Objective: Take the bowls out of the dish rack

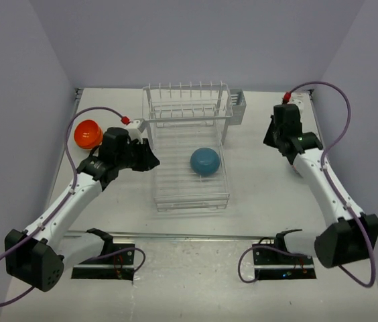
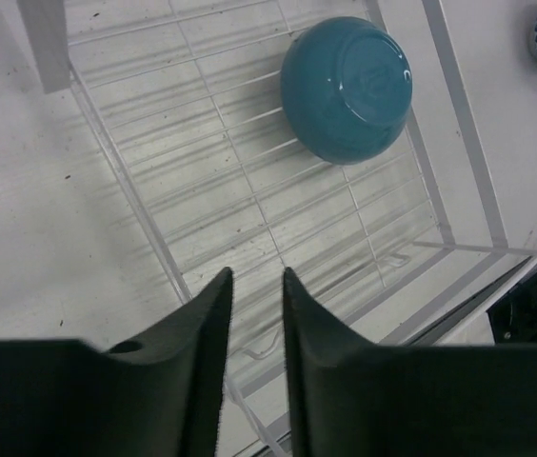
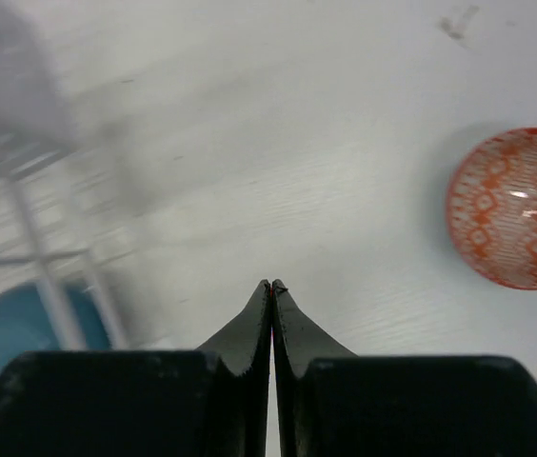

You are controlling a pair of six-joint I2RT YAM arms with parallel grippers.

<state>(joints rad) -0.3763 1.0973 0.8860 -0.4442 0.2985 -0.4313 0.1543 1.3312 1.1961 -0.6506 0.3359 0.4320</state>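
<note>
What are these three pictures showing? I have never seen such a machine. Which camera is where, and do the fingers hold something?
Two robot arms stand at a table's near edge. The top view looks down on both. The other two cameras sit on the wrists, so their own black fingers show at the bottom. A white dish rack holds one teal bowl, upside down. An orange bowl sits on the table left of the rack; an orange-patterned bowl shows in the right wrist view. The left gripper hovers over the rack, fingers slightly apart, empty. The right gripper is shut on nothing.
</note>
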